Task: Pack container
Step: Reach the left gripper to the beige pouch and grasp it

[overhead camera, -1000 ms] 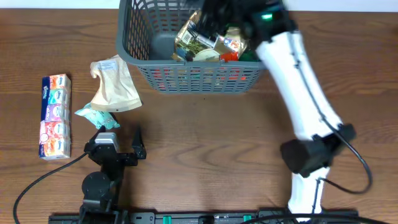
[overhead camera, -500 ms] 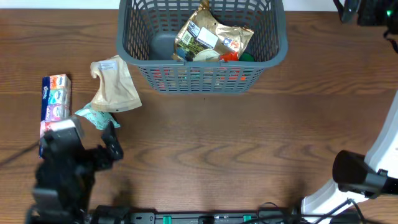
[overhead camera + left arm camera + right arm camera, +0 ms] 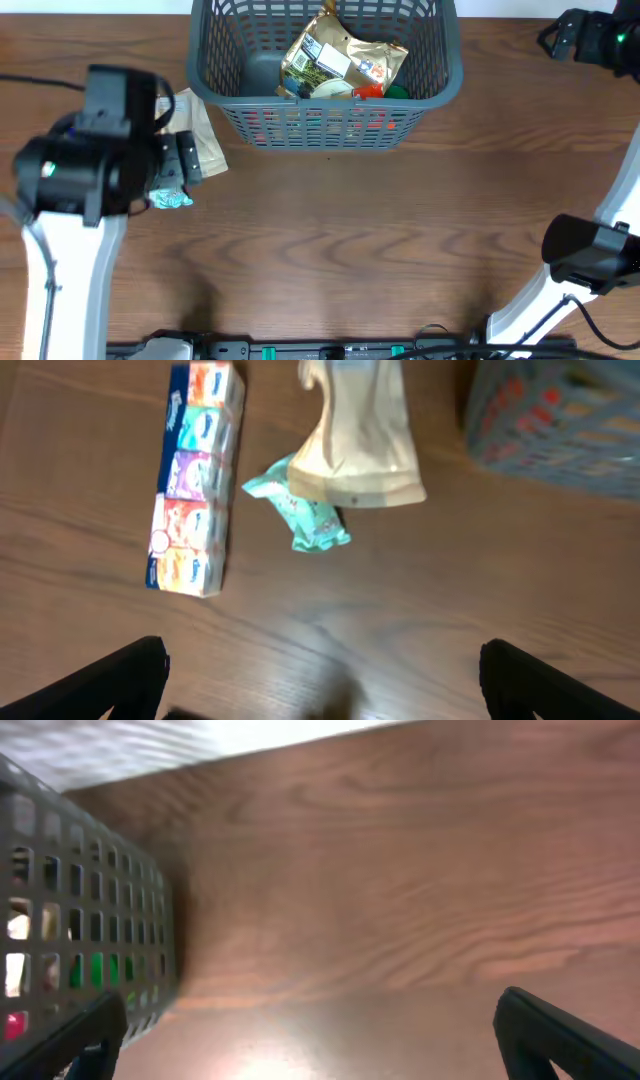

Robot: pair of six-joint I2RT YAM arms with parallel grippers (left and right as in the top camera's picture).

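The dark grey slotted basket (image 3: 325,120) stands at the back centre. It holds a gold snack bag (image 3: 340,62) and red and green items. My left gripper (image 3: 188,160) hovers open and empty above the left items. In the left wrist view (image 3: 325,695) it is above bare table, short of a teal packet (image 3: 310,518), a beige pouch (image 3: 362,445) and a multicolour tissue pack (image 3: 195,475). My right gripper (image 3: 552,38) is open and empty to the right of the basket. The right wrist view (image 3: 320,1055) shows the basket wall (image 3: 85,910) at left.
In the overhead view the left arm covers the tissue pack. Only part of the beige pouch (image 3: 208,145) and the teal packet (image 3: 172,200) show. The basket corner (image 3: 560,410) lies beyond the pouch. The right arm's base (image 3: 585,255) stands at the front right.
My right gripper has left the basket and moved to the far right, with the gold bag left inside. My left arm has risen from beside the tissue pack to over the left items.
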